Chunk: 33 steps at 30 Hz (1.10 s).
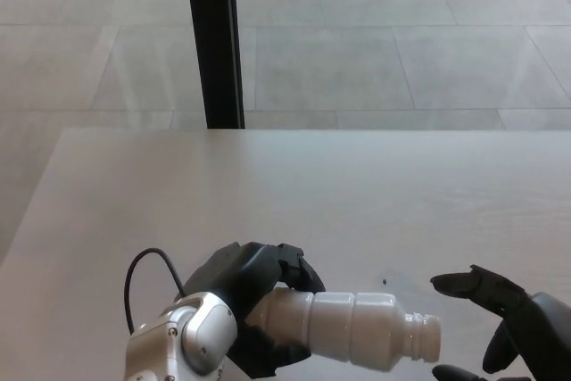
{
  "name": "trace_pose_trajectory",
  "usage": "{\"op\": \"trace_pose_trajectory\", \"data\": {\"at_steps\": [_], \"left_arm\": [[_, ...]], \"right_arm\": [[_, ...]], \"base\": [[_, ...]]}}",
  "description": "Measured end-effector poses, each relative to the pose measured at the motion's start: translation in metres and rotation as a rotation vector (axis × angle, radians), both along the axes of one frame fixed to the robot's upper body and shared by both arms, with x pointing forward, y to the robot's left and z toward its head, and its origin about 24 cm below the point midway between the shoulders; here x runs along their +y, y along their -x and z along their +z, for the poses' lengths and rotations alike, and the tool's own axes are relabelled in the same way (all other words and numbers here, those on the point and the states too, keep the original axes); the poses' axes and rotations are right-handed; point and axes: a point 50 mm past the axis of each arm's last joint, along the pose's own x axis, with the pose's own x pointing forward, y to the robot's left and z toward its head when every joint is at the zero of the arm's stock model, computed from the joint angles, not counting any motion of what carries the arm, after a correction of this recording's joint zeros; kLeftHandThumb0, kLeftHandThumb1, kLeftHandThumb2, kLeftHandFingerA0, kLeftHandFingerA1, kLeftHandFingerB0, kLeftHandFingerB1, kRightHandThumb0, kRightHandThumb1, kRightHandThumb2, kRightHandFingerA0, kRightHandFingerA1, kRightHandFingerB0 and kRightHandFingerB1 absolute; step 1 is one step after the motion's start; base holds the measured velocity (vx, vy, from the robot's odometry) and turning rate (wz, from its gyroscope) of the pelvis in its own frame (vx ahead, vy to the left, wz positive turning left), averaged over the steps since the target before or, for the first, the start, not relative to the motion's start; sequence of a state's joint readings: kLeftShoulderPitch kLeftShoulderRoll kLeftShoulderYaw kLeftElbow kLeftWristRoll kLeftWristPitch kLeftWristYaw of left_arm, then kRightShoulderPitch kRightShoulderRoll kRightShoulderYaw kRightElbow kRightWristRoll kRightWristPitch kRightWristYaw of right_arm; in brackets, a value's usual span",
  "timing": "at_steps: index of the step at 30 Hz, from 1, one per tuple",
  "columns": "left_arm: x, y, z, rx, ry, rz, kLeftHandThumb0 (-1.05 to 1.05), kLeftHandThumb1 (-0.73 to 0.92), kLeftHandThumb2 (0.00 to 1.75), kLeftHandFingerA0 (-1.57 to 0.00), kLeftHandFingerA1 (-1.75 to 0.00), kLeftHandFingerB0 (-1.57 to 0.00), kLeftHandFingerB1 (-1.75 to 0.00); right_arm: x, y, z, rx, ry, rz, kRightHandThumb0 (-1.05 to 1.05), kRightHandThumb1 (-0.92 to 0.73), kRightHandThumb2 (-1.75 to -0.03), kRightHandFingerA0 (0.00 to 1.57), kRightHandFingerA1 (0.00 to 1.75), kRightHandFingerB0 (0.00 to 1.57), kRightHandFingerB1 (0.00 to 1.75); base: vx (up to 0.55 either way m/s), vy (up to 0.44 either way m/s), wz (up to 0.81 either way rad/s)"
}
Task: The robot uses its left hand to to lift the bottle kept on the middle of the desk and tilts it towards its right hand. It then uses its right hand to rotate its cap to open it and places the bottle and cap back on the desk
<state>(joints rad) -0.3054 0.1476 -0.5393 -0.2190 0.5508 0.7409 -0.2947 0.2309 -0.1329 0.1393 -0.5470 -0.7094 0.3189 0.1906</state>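
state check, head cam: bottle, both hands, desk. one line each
bottle: held above the desk, tipped with its neck toward the right hand; whether the cap is on, cannot tell
left hand: shut on the bottle's base end
right hand: open, fingers apart, just off the bottle's mouth
desk: a small dark speck beside the bottle

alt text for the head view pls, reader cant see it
The robot's left hand holds a white bottle tilted sideways above a pale desk, neck toward the open right hand. A black post stands behind the desk on grey floor tiles.
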Motion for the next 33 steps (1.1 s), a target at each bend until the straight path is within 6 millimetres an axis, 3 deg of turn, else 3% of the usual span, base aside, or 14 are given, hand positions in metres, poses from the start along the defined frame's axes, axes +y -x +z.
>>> {"op": "trace_pose_trajectory", "data": {"at_steps": [2, 3, 5, 7, 8, 9, 11, 13, 15, 26, 27, 28, 29, 33], "left_arm": [[-0.001, 0.001, -0.001, -0.013, 0.025, 0.013, -0.23, 0.48, 1.1, -0.79, -1.37, -0.8, -0.86], [-0.001, 0.001, -0.001, -0.021, 0.039, 0.017, -0.22, 0.53, 1.05, -0.71, -1.31, -0.76, -0.83], [-0.001, 0.002, -0.002, -0.037, 0.063, 0.028, -0.22, 0.53, 1.05, -0.71, -1.31, -0.76, -0.83], [-0.001, 0.003, -0.001, -0.05, 0.079, 0.034, -0.25, 0.49, 1.15, -0.73, -1.53, -0.84, -1.02], [-0.002, 0.003, -0.001, -0.057, 0.091, 0.04, -0.28, 0.46, 1.15, -0.72, -1.53, -0.83, -1.05], [-0.002, 0.003, -0.001, -0.061, 0.101, 0.043, -0.29, 0.45, 1.17, -0.73, -1.45, -0.86, -0.99], [-0.003, 0.003, -0.001, -0.069, 0.115, 0.048, -0.24, 0.46, 1.14, -0.73, -1.5, -0.84, -0.96], [-0.003, 0.004, 0.0, -0.075, 0.127, 0.053, -0.25, 0.48, 1.09, -0.73, -1.43, -0.79, -0.89], [-0.003, 0.003, 0.0, -0.081, 0.136, 0.057, -0.24, 0.5, 1.11, -0.75, -1.45, -0.83, -0.98], [-0.004, 0.003, 0.001, -0.1, 0.138, 0.053, -0.23, 0.5, 1.1, -0.71, -1.48, -0.82, -0.94], [-0.004, 0.003, 0.001, -0.1, 0.138, 0.053, -0.23, 0.55, 0.97, -0.71, -1.36, -0.75, -0.81], [-0.004, 0.003, 0.001, -0.1, 0.138, 0.052, -0.23, 0.55, 0.97, -0.71, -1.36, -0.75, -0.81], [-0.004, 0.003, 0.001, -0.1, 0.138, 0.052, -0.21, 0.52, 1.07, -0.75, -1.52, -0.83, -0.95], [-0.004, 0.003, 0.0, -0.098, 0.134, 0.05, -0.22, 0.5, 1.09, -0.74, -1.51, -0.84, -0.95]], "right_arm": [[-0.001, 0.001, -0.001, 0.005, 0.0, -0.007, -0.46, -0.51, -0.57, 0.62, 1.47, 0.5, 0.41], [-0.002, 0.001, -0.002, 0.007, 0.0, -0.01, -0.48, -0.51, -0.57, 0.62, 1.45, 0.5, 0.41], [-0.004, 0.001, -0.002, 0.009, 0.004, -0.014, -0.48, -0.51, -0.57, 0.62, 1.45, 0.5, 0.41], [-0.004, 0.001, -0.003, 0.01, 0.007, -0.016, -0.47, -0.51, -0.58, 0.62, 1.44, 0.5, 0.41], [-0.005, 0.001, -0.003, 0.012, 0.009, -0.019, -0.47, -0.51, -0.58, 0.62, 1.44, 0.5, 0.41], [-0.005, 0.001, -0.003, 0.012, 0.01, -0.02, -0.48, -0.53, -0.56, 0.64, 1.43, 0.5, 0.41], [-0.006, 0.001, -0.004, 0.012, 0.01, -0.022, -0.47, -0.51, -0.59, 0.64, 1.44, 0.51, 0.41], [-0.006, 0.001, -0.003, 0.01, 0.01, -0.024, -0.46, -0.53, -0.56, 0.65, 1.42, 0.5, 0.41], [-0.006, 0.0, -0.003, 0.006, 0.01, -0.026, -0.46, -0.52, -0.59, 0.64, 1.42, 0.5, 0.41], [-0.006, -0.008, 0.003, -0.039, 0.027, -0.022, -0.46, -0.53, -0.58, 0.68, 1.37, 0.48, 0.41], [-0.006, -0.009, 0.004, -0.046, 0.028, -0.021, -0.46, -0.53, -0.58, 0.68, 1.34, 0.48, 0.4], [-0.005, -0.01, 0.005, -0.051, 0.029, -0.02, -0.46, -0.53, -0.58, 0.68, 1.34, 0.48, 0.4], [-0.005, -0.011, 0.006, -0.056, 0.03, -0.019, -0.44, -0.55, -0.58, 0.72, 1.32, 0.48, 0.41], [-0.005, -0.014, 0.011, -0.079, 0.027, -0.018, -0.44, -0.57, -0.57, 0.78, 1.3, 0.47, 0.41]], "base": [[0.0, 0.0, 0.0], [0.0, 0.0, 0.0], [0.0, 0.0, 0.0], [0.0, 0.0, 0.0], [0.0, 0.0, 0.0], [0.0, 0.0, 0.0], [0.0, 0.0, 0.0], [0.0, 0.0, 0.0], [0.0, 0.0, 0.0], [0.0, 0.0, 0.0], [0.0, 0.0, 0.0], [0.0, 0.0, 0.0], [0.0, 0.0, 0.0], [0.0, 0.0, 0.0]]}}
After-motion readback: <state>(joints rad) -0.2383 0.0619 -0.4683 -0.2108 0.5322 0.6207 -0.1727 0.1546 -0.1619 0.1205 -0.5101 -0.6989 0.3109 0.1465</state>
